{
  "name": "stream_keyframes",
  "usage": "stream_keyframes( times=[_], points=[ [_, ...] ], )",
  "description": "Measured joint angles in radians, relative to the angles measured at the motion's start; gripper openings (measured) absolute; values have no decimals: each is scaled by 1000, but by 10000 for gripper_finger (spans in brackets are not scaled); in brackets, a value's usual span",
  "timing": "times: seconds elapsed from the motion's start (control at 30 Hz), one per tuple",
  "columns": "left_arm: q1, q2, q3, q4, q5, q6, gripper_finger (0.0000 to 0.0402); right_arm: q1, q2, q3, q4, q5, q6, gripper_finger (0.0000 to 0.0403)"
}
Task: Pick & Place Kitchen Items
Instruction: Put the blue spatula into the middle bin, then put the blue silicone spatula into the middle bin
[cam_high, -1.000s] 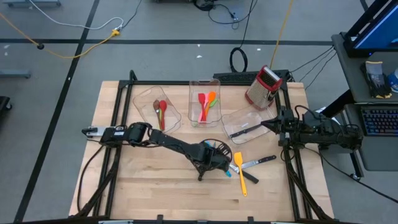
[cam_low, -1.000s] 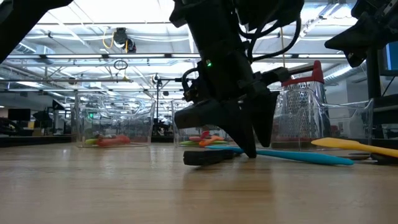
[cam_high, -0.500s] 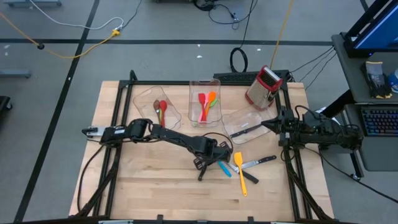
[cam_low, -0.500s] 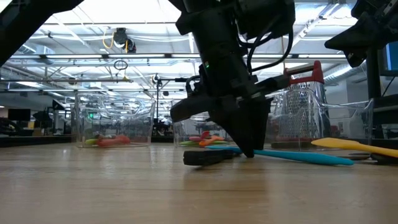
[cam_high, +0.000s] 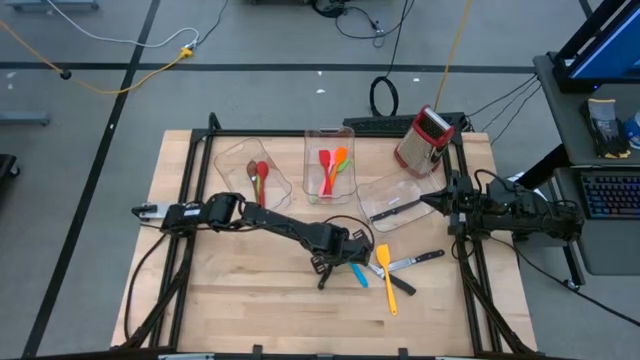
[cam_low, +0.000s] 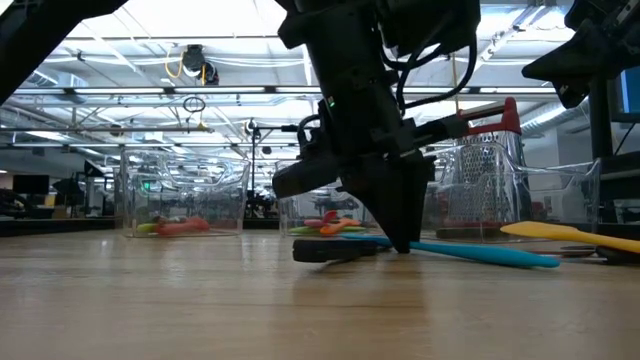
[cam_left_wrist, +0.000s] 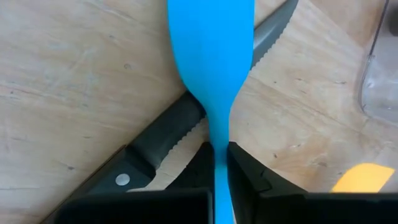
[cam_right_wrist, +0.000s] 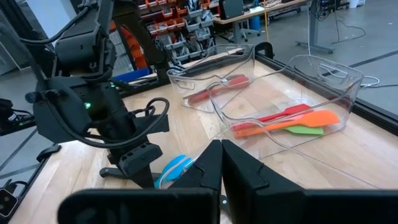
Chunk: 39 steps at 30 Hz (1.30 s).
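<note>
Left gripper (cam_left_wrist: 221, 163) pinched tight on blue spatula (cam_left_wrist: 211, 56) neck, tips down at table (cam_high: 250, 310); you see black-handled knife (cam_left_wrist: 163, 138) under it, yellow spatula (cam_high: 385, 275) just beside. Right gripper (cam_right_wrist: 221, 163) closed, empty, well apart. No readable writing.

A robotics lab or industrial workshop: the pale wooden tabletop (cam_high: 250, 300) in its black metal frame (cam_high: 185, 190) stands on a bare grey concrete floor (cam_high: 90, 150) crossed by loose yellow and white cables (cam_high: 120, 80). The low view shows a high ceiling with steel trusses and strip lights (cam_low: 150, 95); shelving with orange parts bins (cam_right_wrist: 165, 9) and a black computer keyboard (cam_high: 610, 195) stand nearby
</note>
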Motion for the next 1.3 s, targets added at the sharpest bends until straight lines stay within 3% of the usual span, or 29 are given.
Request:
stream_keyframes(
  times=[0.43, 0.7, 1.1, 1.3],
  points=[
    [-74, -21, -4, -5, -143, -133, 6, 0, 0, 0, 0, 3, 0, 4],
    [-70, -27, -5, 18, -128, -107, 10, 0, 0, 0, 0, 3, 0, 4],
    [-54, -42, -6, 101, -100, -50, 158, 0, 0, 0, 0, 3, 0, 4],
    [-57, -81, -9, 118, -91, -48, 203, 0, 0, 0, 2, 3, 0, 4]
  ],
)
